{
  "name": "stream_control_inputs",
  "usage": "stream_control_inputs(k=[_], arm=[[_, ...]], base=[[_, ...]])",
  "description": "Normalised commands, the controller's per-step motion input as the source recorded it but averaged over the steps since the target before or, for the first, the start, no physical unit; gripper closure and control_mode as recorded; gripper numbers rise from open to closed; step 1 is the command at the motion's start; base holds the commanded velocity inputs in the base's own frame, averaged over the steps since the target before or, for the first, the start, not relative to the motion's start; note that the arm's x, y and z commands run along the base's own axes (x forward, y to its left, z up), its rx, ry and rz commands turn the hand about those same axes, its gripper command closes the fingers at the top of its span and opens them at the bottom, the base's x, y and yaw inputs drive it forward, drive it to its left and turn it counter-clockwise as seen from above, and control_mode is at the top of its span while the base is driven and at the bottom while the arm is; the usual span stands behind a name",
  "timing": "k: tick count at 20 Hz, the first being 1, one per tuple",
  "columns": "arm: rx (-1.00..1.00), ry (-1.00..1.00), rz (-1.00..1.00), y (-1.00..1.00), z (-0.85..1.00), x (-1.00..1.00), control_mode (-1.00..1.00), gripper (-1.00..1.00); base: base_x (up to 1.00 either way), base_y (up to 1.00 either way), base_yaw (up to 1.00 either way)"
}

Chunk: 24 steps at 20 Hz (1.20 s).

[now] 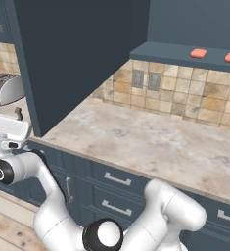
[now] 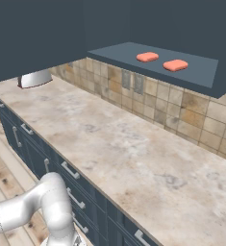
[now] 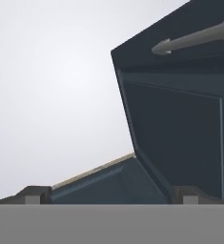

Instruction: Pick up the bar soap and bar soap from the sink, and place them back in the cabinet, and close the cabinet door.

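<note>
Salmon bars are both home: first soap [image 2: 147, 57] and second soap [image 2: 175, 65] lie side by side, apart, on the cabinet shelf [image 2: 133, 53] above the tiled wall. Same pair in the left base view, up at the right. So pick-and-place looks done; what's left is the door.

Door [image 1: 80, 59] stands swung wide out over the stone counter [image 1: 150, 142], its panel covering most of the upper left in the left base view. Arm reaches off to the left, short of the toaster [image 1: 6, 89]. Hand view looks at the door's framed face [image 3: 180, 133] up close, silver bar handle [image 3: 194, 38] near the top right. Gripper [image 3: 108, 200]: only the two tip stubs show at the bottom, wide apart with nothing between them, so it reads as open and holding nothing.

How I'd do it:
- Push, don't grab. Flat of the fingers on the outer panel face, near the free edge by the handle for best leverage.
- Follow the hinge arc; a straight push would slide off the panel.
- Keep wrist below or outside the door edge so it doesn't get pinched against the frame.
- Soaps sit well back from the shelf lip, so the door should clear them.
- Contact with the door right now: cannot tell.
</note>
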Motion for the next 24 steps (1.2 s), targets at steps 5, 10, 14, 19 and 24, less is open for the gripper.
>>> stream_control_inputs(k=[5, 10, 14, 19, 24], arm=[[0.0, -0.04, 0.0, -0.24, 0.06, -0.03, -1.0, -1.0], [0.0, -0.01, 0.0, -0.22, 0.15, -0.01, -1.0, -1.0], [0.0, 0.0, 0.0, -0.16, 0.12, -0.07, -1.0, -1.0], [0.0, 0.0, 0.0, -0.19, 0.05, -0.19, -1.0, -1.0], [0.0, 0.0, 0.0, -0.25, 0.08, -0.18, -1.0, -1.0]], base=[[0.0, 0.0, 0.0], [0.0, 0.0, 0.0], [0.0, 0.0, 0.0], [0.0, 0.0, 0.0], [0.0, 0.0, 0.0]])
